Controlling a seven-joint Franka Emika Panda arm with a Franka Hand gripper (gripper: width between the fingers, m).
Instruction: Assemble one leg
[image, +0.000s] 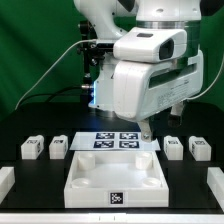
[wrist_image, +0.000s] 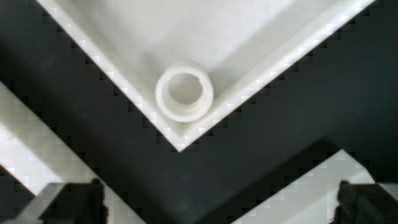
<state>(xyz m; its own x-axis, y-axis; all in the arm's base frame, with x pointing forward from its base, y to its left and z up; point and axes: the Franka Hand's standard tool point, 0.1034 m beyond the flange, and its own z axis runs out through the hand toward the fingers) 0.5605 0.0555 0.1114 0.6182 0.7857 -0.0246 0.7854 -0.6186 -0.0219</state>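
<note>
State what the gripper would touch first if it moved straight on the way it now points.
Probably the black table, just off the corner of the large white piece: the wrist view shows bare table inside the open gripper. The round socket lies close by, and depth is unclear.

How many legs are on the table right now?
4. Two legs lie toward the exterior view's left of the marker board, two toward its right; the arm could hide others.
</note>
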